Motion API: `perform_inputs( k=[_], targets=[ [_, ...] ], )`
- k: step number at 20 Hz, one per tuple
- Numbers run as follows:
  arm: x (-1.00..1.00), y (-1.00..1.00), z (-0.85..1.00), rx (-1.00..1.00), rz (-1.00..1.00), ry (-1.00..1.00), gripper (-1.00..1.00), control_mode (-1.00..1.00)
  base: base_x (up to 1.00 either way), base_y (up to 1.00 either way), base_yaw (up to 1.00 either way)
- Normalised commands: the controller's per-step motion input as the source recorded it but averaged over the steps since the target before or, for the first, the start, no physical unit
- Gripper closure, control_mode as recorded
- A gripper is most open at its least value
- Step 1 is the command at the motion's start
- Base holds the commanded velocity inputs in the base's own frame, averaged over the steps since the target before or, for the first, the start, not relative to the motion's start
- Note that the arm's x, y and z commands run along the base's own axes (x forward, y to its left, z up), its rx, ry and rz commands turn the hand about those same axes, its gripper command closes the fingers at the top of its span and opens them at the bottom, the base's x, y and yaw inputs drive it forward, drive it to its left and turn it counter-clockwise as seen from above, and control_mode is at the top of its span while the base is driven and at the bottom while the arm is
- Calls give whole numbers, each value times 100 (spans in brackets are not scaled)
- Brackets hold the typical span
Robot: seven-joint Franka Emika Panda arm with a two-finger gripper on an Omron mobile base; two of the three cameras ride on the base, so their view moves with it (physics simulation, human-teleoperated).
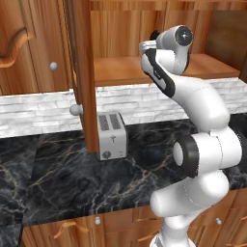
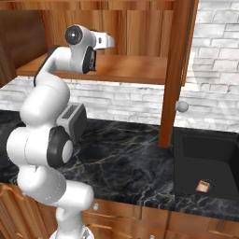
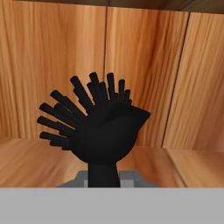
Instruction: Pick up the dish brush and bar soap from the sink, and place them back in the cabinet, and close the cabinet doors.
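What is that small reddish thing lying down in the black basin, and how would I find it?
Start at the black marble counter and follow it right, past the open cabinet door, to the sink. On the basin floor, near the front, lies the bar soap. It is a little pinkish-red block with a pale edge, the one bright spot in the dark sink.

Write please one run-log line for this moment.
gripper: shut on dish brush | position: inside cabinet, above shelf | bar soap: in sink | cabinet doors: open
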Motion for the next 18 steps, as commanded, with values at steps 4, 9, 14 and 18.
perform_inputs(
  k=[4,9,14,18],
  targets=[
    [20,0,-3,0,0,0,100,-100,0,0,0],
    [11,0,-1,0,0,0,100,-100,0,0,0],
    [10,0,-1,0,0,0,-100,-100,0,0,0],
    [14,0,-5,0,0,-2,-100,-100,0,0,0]
  ],
)
